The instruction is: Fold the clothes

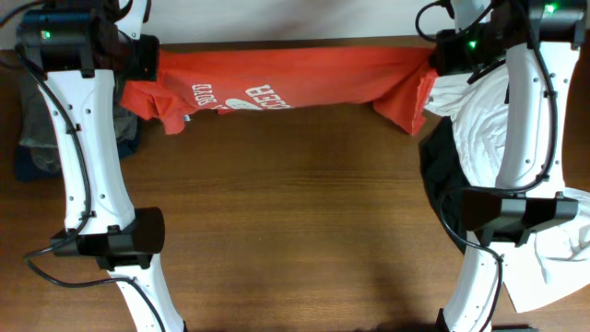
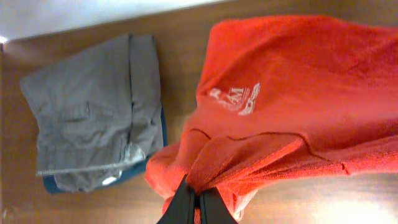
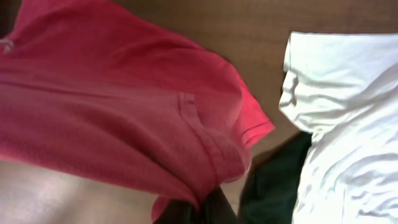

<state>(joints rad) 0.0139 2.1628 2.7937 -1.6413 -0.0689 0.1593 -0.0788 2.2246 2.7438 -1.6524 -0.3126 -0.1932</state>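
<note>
Nearest, between the two arm bases, the brown wooden surface (image 1: 295, 231) shows. Further out on the right, a crumpled white T-shirt (image 1: 479, 129) lies heaped beside a black garment (image 1: 441, 180), both partly under the right arm. On the left, a folded grey garment (image 2: 93, 118) rests on a blue cloth (image 2: 50, 185), just beside the red fabric. At the far edge, the red-orange T-shirt (image 1: 295, 78) is stretched between the two arms, its white lettering in view and a sleeve drooping at the left. The left tool (image 2: 198, 200) is clamped tight on a bunched fold at the shirt's left end. The right tool (image 3: 202, 208) is likewise closed on fabric near a hemmed edge at the right end.
</note>
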